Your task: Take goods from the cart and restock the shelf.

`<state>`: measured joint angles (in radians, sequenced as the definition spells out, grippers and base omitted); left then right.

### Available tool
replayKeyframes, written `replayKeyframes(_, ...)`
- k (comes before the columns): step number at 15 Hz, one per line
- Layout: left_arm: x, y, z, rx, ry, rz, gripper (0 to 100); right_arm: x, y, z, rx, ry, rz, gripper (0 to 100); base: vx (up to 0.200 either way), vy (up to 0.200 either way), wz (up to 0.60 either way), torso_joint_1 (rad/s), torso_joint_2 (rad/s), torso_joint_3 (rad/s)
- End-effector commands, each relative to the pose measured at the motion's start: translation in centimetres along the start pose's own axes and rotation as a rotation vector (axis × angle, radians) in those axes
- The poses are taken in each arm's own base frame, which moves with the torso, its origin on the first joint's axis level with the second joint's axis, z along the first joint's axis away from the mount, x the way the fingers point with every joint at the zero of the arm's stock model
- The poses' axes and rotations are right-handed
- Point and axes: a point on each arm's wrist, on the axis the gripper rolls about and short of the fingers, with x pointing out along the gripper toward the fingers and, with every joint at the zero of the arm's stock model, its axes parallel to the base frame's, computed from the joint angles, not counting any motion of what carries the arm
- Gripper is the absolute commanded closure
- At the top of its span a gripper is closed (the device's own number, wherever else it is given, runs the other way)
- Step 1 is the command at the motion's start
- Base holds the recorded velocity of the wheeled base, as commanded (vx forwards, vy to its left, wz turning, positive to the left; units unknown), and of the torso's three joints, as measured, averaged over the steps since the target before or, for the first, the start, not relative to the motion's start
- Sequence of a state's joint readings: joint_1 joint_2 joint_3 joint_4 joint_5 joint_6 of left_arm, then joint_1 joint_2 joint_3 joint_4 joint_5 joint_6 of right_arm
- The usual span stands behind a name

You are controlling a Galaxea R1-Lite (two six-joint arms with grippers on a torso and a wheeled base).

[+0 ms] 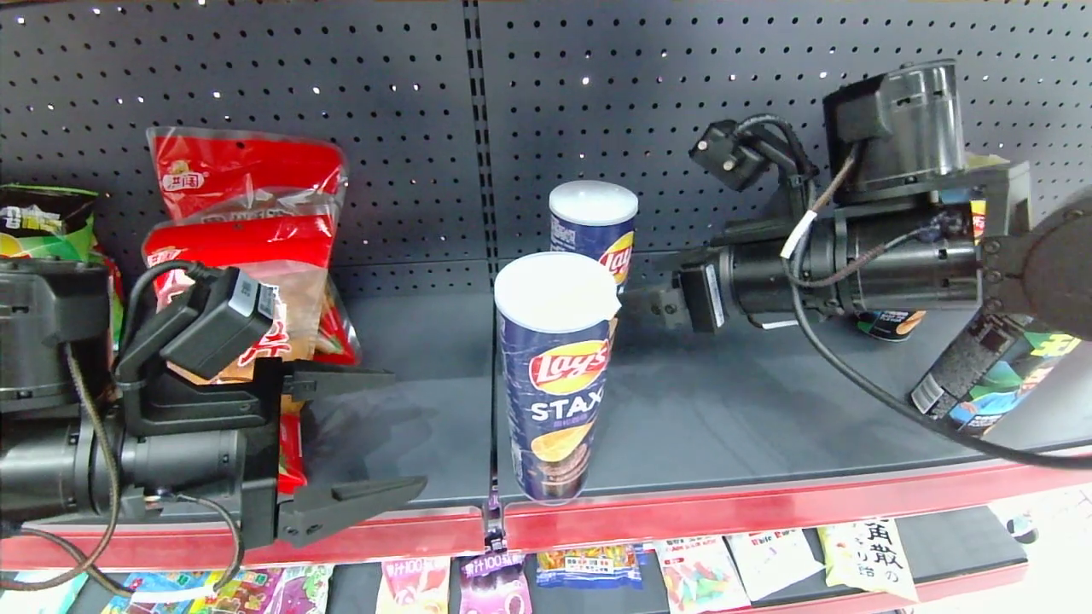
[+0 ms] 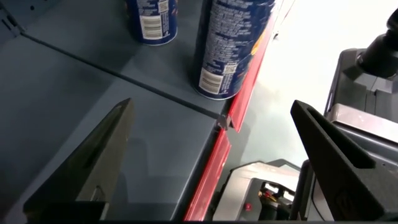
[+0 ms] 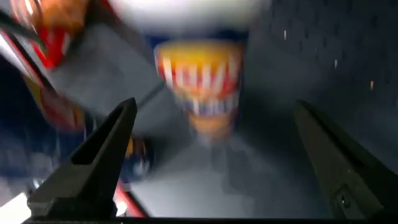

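Two blue chip cans stand upright on the grey shelf [image 1: 725, 409]. The front can [image 1: 554, 375] is near the red shelf lip, and the back can [image 1: 595, 226] stands by the pegboard. My left gripper [image 1: 408, 429] is open at the shelf's front, left of the front can and apart from it. The left wrist view has its fingers [image 2: 93, 168] spread wide, with the front can [image 2: 233, 43] and back can [image 2: 152, 18] ahead of them. My right gripper [image 1: 640, 294] is just right of the back can. It is open, with that can [image 3: 199, 81] blurred ahead between its fingers.
Red snack bags [image 1: 247, 222] and a green bag [image 1: 43, 226] lean at the shelf's left, behind my left arm. More cans stand at the right, partly behind my right arm. A red lip [image 1: 725, 507] edges the shelf; small packets [image 1: 589, 567] hang below.
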<state>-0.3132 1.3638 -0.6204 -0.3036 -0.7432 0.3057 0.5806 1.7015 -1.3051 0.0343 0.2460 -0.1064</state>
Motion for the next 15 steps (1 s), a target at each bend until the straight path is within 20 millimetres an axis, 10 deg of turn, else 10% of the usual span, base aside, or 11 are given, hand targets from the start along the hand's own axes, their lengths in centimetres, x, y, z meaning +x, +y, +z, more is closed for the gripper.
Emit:
replayKeyframes(1, 0.9, 0.4, -0.4, -0.017, 0.023, -0.021, 0, -3.7, 0.5, -1.6, 0.010, 0.010, -0.039, 0, 0.000, 0.000, 0.00, 0.000, 0.00, 0.000)
replayKeyframes(15, 4.9, 1.9, -0.9, 0.026, 0.107, -0.028, 0, -19.3, 6.0, -12.4, -0.014, -0.085, -0.079, 0, 0.000, 0.000, 0.00, 0.000, 0.00, 0.000)
